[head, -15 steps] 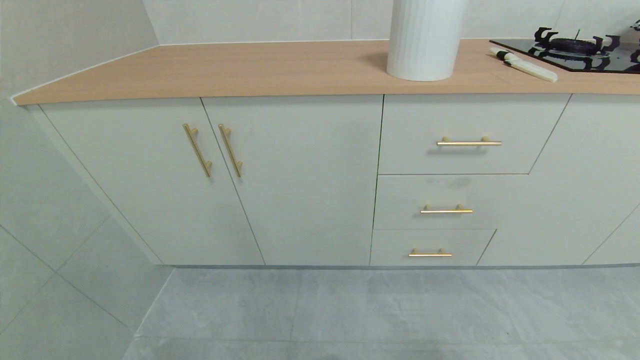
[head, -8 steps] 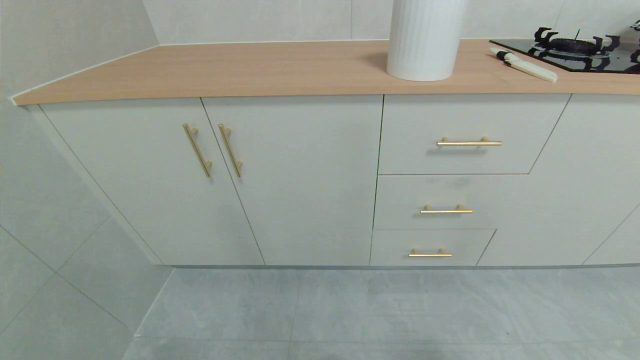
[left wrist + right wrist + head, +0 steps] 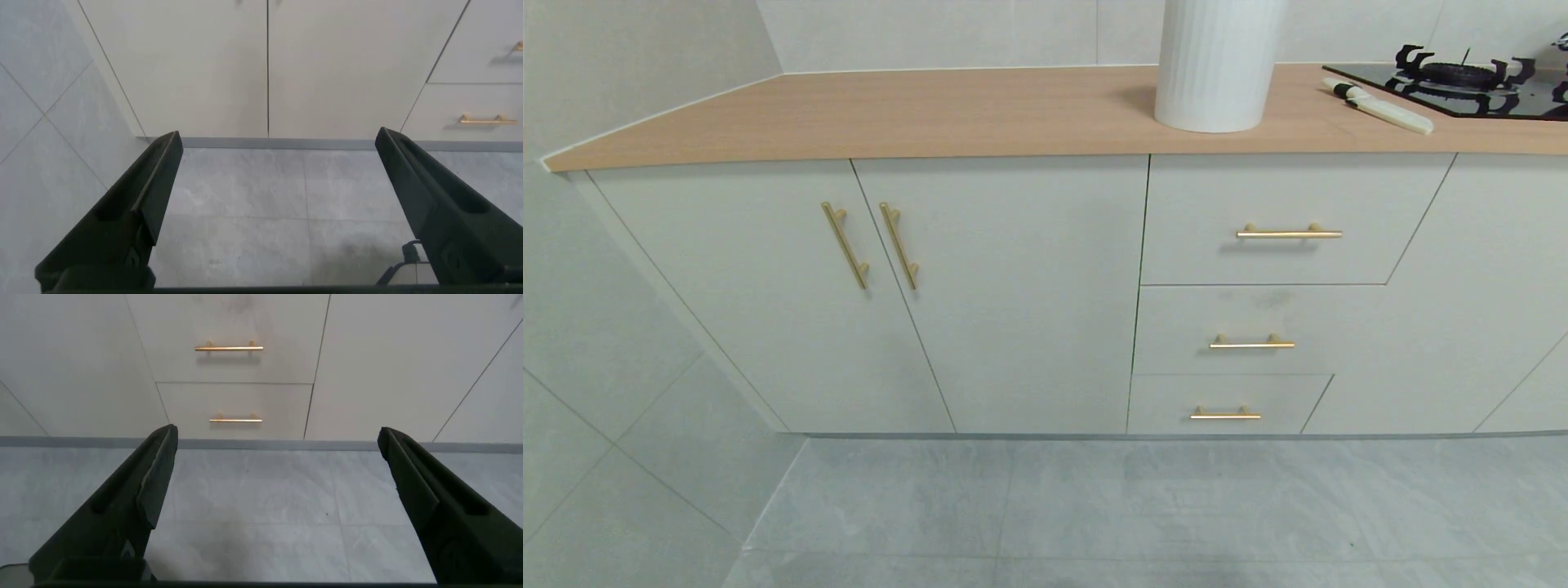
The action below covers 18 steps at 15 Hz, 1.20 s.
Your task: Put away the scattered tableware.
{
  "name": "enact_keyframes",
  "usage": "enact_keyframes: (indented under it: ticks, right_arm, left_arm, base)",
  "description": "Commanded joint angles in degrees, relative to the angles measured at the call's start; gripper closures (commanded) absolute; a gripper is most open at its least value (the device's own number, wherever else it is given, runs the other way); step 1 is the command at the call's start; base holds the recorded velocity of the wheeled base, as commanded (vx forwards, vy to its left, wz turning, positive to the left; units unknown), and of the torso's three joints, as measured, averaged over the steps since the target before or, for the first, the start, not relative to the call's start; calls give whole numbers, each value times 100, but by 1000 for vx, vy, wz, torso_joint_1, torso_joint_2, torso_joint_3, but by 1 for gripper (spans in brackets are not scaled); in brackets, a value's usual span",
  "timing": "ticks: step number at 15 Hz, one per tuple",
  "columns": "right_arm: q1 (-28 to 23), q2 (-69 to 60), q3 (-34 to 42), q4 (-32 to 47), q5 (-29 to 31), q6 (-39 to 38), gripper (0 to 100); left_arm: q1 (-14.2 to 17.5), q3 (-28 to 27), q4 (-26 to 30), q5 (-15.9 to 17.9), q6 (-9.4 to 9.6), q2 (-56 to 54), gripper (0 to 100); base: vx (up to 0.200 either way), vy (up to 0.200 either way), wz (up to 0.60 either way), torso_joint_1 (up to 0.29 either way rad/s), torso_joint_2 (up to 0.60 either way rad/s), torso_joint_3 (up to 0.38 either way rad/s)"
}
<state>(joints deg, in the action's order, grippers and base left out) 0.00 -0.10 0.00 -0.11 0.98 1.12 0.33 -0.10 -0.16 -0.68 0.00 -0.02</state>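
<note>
A pale knife [image 3: 1377,104] with a dark band lies on the wooden countertop [image 3: 931,110] at the far right, beside the black hob [image 3: 1462,82]. My left gripper [image 3: 278,147] hangs low over the grey floor, facing the cabinet doors, its fingers [image 3: 139,196] spread wide with nothing between them. My right gripper [image 3: 274,441] hangs open too, above the floor in front of the lower drawers [image 3: 233,416], holding nothing.
A tall white ribbed vessel [image 3: 1217,65] stands on the counter left of the knife. Below are two doors with gold handles [image 3: 870,243] and a stack of three drawers [image 3: 1258,286], all closed. Grey tiled floor [image 3: 1094,506] lies in front; a wall bounds the left.
</note>
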Motion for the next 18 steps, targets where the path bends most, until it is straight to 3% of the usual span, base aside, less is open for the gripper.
enact_keyframes:
  ticks: [1, 3, 18]
  right_arm:
    - [0, 19, 0, 11, -1, 11, 0]
    - [0, 19, 0, 11, -1, 2, 0]
    - [0, 19, 0, 11, -10, 2, 0]
  left_arm:
    - [2, 1, -2, -2, 0, 2, 0]
    - [2, 1, -2, -2, 9, 2, 0]
    - [2, 1, -2, -2, 18, 2, 0]
  base:
    - [0, 0, 0, 0, 0, 0]
    - [0, 0, 0, 0, 0, 0]
    - [200, 0, 0, 2, 1, 1]
